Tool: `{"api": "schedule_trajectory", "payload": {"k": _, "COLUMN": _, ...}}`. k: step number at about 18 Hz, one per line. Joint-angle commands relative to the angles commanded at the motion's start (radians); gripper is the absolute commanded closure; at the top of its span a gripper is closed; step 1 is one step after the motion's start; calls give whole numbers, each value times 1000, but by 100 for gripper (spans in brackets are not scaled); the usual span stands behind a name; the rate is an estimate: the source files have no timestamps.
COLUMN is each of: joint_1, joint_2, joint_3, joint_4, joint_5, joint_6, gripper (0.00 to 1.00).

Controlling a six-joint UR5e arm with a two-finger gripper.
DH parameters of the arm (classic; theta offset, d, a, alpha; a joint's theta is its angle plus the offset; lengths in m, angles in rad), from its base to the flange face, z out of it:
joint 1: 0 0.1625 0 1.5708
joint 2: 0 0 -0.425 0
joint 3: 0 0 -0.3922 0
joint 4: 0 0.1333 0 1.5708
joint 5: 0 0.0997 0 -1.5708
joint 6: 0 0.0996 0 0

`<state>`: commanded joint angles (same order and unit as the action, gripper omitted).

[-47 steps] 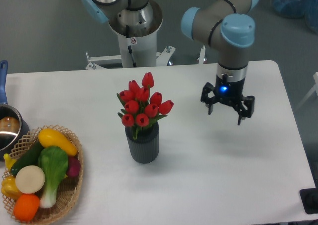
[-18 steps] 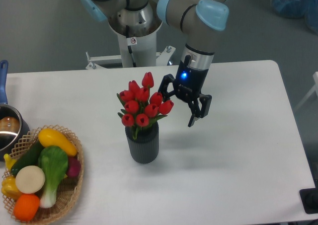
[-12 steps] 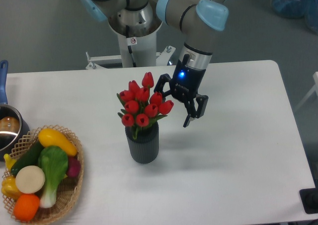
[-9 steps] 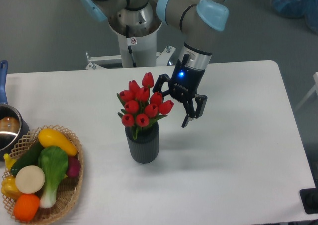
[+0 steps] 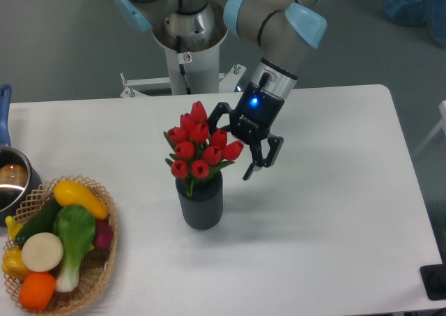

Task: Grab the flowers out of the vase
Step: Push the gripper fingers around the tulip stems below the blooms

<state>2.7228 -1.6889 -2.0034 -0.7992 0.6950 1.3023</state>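
Fixed camera, the only view supplied.

You have the bunch of red tulip buds with green leaves [image 5: 198, 148] seated in the small dark grey ribbed cylindrical vase [image 5: 200, 201], which stands upright on the white table [image 5: 327, 211], a little left of centre. The stems are down inside the mouth; nothing is lifted.

Your black two-finger gripper [image 5: 232, 141], blue light showing on its wrist, is tilted and sits at bud height on the right-hand side of the bunch. Its jaws stand wide apart. One finger lies behind the upper buds near the topmost one; the other hangs clear on the right, just beside the outermost bud. It has hold of nothing. Whether either finger is touching a bud cannot be told from this angle.

Finding on progress: the approach looks largely complete, with the bunch partly between the fingers. In my judgement the grasp, the closing and the lift out of the vase are all outstanding. The fingers bracket only the upper right of the bunch, so closing here may catch a few buds rather than the whole bundle.

Also noted, well apart at the left edge: a woven wicker basket [image 5: 97, 274] of coloured toy vegetables, and a metal pot [image 5: 12, 182] with a blue handle.
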Motion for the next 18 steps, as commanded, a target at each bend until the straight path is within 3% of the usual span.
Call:
{"api": "schedule_trajectory", "payload": {"k": 4, "joint_1": -6, "joint_2": -57, "joint_3": 2, "joint_4": 3, "joint_5": -49, "joint_6": 6, "gripper": 0}}
{"api": "schedule_trajectory", "payload": {"k": 18, "joint_1": 12, "joint_2": -58, "joint_3": -29, "joint_4": 5, "joint_5": -155, "joint_6": 11, "gripper": 1}}
